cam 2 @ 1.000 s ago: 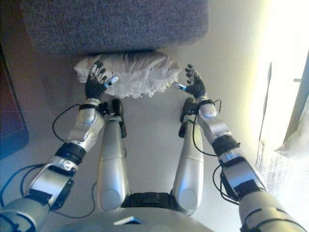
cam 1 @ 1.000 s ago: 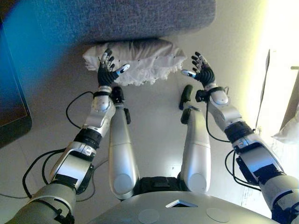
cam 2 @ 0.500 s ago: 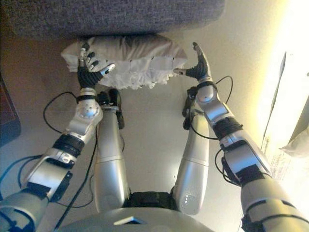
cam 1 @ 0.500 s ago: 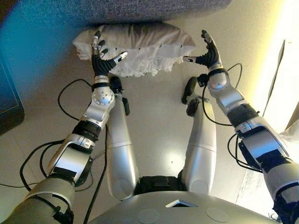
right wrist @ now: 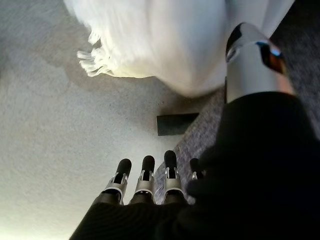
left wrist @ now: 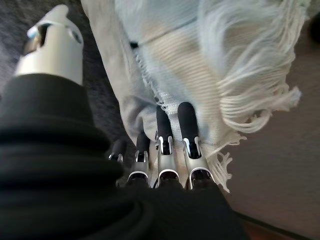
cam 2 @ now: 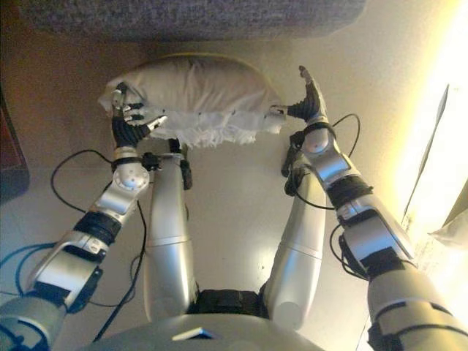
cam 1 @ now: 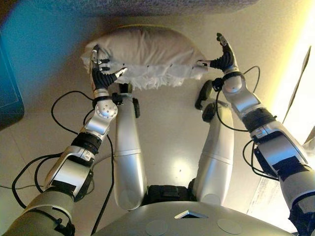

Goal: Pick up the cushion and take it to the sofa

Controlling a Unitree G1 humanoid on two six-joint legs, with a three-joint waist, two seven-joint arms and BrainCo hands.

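A white cushion (cam 1: 147, 54) with a fringed edge is clamped between my two hands just in front of the grey sofa (cam 1: 147, 6). My left hand (cam 1: 102, 73) is open and presses its straight fingers (left wrist: 186, 125) against the cushion's left end by the fringe (left wrist: 250, 100). My right hand (cam 1: 222, 53) is open with straight fingers (right wrist: 145, 175), and its thumb (right wrist: 250, 55) touches the cushion's right end (right wrist: 165, 40). The cushion looks raised a little off the pale floor.
The sofa's grey front runs along the far edge, and its dark foot (right wrist: 180, 123) shows in the right wrist view. A dark object (cam 1: 7, 93) stands at the left. Black cables (cam 1: 64, 103) lie on the floor. Bright light falls at the right.
Both hands have closed in onto the cushion's ends. The cushion has come away from the sofa's base and up towards the camera. The whole picture has shifted as well.
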